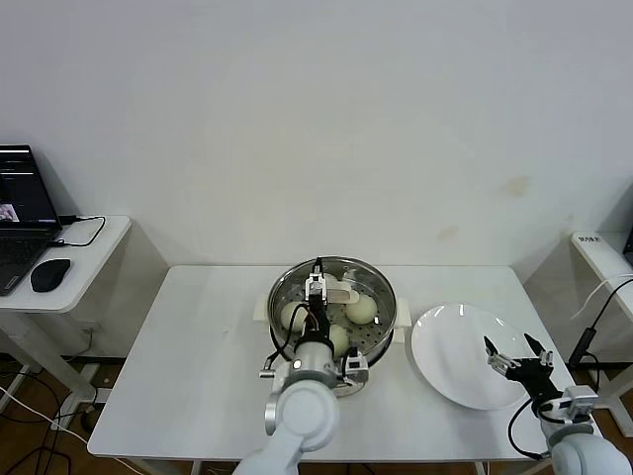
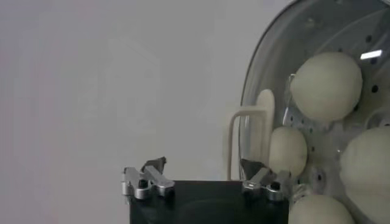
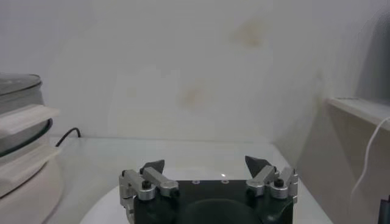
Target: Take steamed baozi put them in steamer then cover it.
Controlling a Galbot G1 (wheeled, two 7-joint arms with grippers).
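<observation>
The cover [image 1: 331, 287] sits on the steamer [image 1: 381, 315] at the middle of the white table [image 1: 198, 366], and through its glass the steamed baozi [image 1: 361, 309] show on the perforated tray. The left pincer [image 1: 315, 371] reaches over the cover towards the steamer's far rim with its fingers spread wide, the cover's cream handle [image 2: 247, 140] just to the right of them and untouched. The right pincer [image 1: 513, 354] hovers open over the white plate [image 1: 445, 346] beside the steamer, holding nothing.

No text, label or number can be read anywhere in these views.
</observation>
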